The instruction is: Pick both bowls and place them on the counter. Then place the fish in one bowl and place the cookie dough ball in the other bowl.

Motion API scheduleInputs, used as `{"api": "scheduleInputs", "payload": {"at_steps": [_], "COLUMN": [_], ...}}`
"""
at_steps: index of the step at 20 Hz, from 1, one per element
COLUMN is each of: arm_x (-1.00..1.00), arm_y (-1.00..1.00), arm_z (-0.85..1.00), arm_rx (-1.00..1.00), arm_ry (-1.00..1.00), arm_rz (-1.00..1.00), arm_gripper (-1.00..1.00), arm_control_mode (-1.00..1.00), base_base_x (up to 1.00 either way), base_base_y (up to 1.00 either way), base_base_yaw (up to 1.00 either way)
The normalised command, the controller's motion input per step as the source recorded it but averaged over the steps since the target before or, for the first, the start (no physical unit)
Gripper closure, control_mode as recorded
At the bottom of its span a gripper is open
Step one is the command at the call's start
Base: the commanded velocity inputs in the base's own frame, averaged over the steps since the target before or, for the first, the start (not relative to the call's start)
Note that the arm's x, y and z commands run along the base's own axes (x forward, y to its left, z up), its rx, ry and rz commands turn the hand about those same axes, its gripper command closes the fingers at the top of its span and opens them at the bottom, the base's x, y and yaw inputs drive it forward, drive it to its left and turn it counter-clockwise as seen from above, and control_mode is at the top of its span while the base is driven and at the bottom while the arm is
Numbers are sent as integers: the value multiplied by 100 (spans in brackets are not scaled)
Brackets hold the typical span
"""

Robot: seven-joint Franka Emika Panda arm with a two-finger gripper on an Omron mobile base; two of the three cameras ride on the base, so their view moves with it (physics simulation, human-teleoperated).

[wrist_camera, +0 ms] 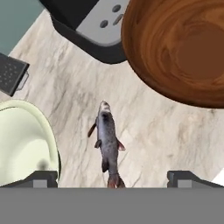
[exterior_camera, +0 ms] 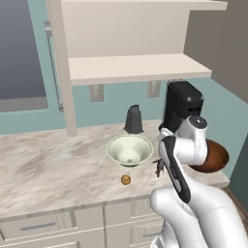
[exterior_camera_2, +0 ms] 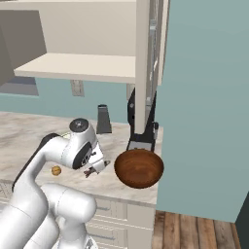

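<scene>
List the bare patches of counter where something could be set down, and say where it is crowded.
Widest bare stretch: the counter left of the cream-white bowl, out to the shelf post. A smaller strip lies along the front edge around the cookie dough ball. Crowded: the right end, where the fish lies between both bowls, with the reddish-brown bowl, coffee machine and grater close by.

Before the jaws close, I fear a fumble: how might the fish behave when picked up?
The fish looks slender and smooth, so it may slip or pivot. It lies flat on the counter, so it probably won't roll. Being much smaller than the reddish-brown bowl, it's likely light.
</scene>
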Motion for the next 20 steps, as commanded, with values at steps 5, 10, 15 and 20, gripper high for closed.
{"api": "scheduleInputs", "payload": {"at_steps": [5, 10, 15, 20], "arm_x": [23, 16, 12, 12], "arm_y": [10, 1, 0, 1], "arm_z": [-22, -27, -21, -26], "arm_rx": [-5, -1, 0, 0], "arm_ry": [16, 16, 6, 5], "arm_rz": [6, 4, 6, 4], "arm_gripper": [-100, -100, -100, -100], "arm_control_mode": [-100, -100, -100, -100], "base_base_x": [0, 0, 0, 0], "base_base_y": [0, 0, 0, 0], "base_base_yaw": [0, 0, 0, 0]}}
